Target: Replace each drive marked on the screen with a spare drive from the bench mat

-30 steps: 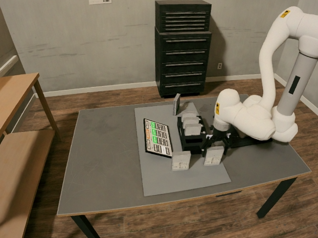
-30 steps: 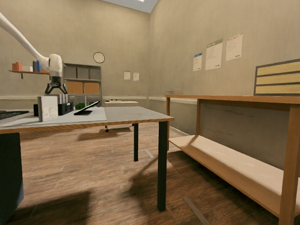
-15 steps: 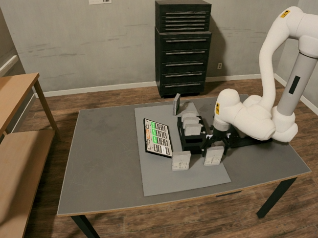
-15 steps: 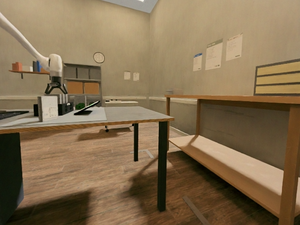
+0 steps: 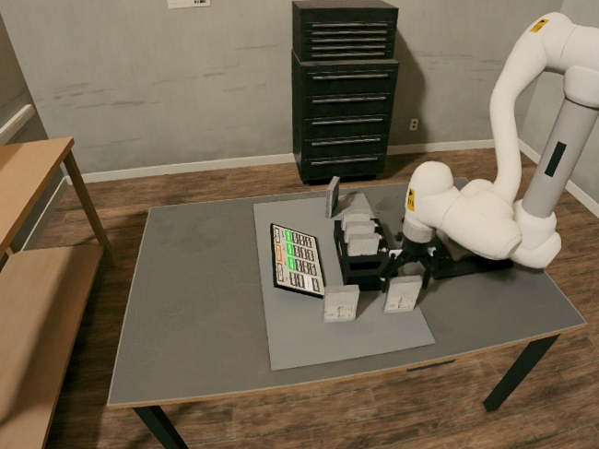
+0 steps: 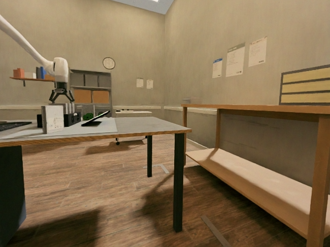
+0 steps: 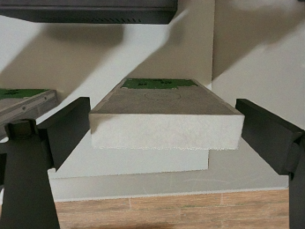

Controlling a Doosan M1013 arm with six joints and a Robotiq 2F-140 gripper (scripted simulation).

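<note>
Top: my gripper (image 5: 406, 275) (image 6: 61, 102) (image 7: 162, 112), fingers apart, is hovering at the near drive (image 5: 402, 293) (image 7: 167, 131), standing beside the dock (image 5: 364, 272) (image 6: 72, 118) (image 7: 88, 12). Three drives are standing in the dock; another drive (image 5: 341, 303) (image 6: 53, 119) is standing on the mat (image 5: 345, 344) (image 6: 105, 126) (image 7: 132, 164), nearer the screen (image 5: 298, 260) (image 6: 96, 118).

Exterior: my wrist is hanging above the dock's level.

Wrist: fingers are flanking the near drive, gripping nothing; an off-centre closing could be tipping it against the dock.
</note>
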